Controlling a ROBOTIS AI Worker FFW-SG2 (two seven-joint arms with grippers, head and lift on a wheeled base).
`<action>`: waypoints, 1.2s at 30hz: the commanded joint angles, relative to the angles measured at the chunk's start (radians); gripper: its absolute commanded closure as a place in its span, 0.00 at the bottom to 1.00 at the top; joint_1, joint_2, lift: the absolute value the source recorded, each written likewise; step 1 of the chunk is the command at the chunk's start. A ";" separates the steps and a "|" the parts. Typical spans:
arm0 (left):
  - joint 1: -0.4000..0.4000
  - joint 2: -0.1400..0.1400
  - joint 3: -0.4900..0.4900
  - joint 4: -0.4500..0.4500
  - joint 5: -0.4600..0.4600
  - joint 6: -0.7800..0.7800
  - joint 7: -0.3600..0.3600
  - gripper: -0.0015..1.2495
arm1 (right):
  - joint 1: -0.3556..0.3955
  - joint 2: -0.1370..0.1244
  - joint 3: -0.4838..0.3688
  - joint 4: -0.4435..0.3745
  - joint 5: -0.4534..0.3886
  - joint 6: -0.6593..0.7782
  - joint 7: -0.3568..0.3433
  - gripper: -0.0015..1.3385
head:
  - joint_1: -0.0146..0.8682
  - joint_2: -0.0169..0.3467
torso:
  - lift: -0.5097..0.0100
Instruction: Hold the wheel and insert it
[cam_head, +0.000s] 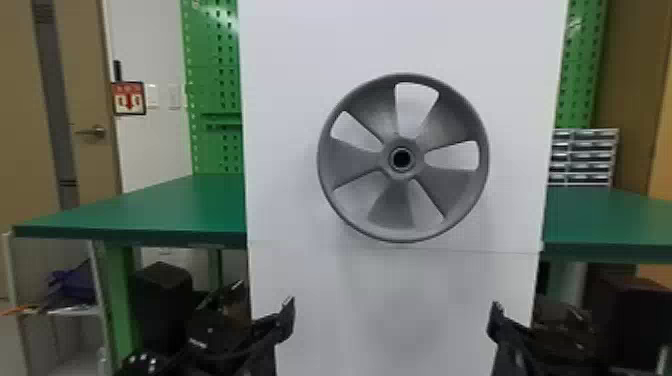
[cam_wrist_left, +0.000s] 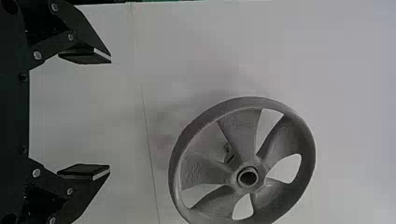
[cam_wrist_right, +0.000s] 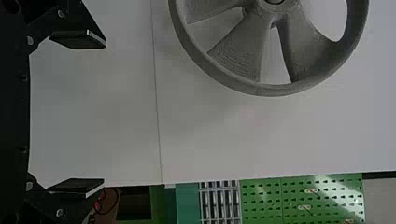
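Nearest, two pincers: left pincer (cam_head: 260, 315), right pincer (cam_head: 531, 322), both spread wide, empty, two fingers each, below and apart from wheel. One gray five-spoked wheel (cam_head: 399, 195), upright in front of white panel (cam_head: 285, 125). Green desk (cam_head: 165, 210) farther back; beyond, green pegboard (cam_head: 212, 80).

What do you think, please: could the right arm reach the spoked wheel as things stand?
Probably yes: the right gripper is open and empty, with nothing visible between it and the spoked wheel.
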 joint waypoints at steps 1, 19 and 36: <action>0.000 -0.001 0.000 0.000 -0.002 0.000 0.000 0.34 | 0.045 0.004 0.010 0.007 0.039 -0.068 0.001 0.18 | 0.22 0.32 | 0.03; 0.000 -0.006 0.001 0.000 -0.004 -0.003 0.000 0.34 | 0.154 0.017 0.016 0.063 0.092 -0.272 0.000 0.18 | 0.22 0.32 | 0.03; 0.000 -0.007 0.001 0.000 -0.004 -0.006 0.000 0.34 | 0.160 0.020 0.021 0.069 0.094 -0.307 0.000 0.19 | 0.22 0.32 | 0.03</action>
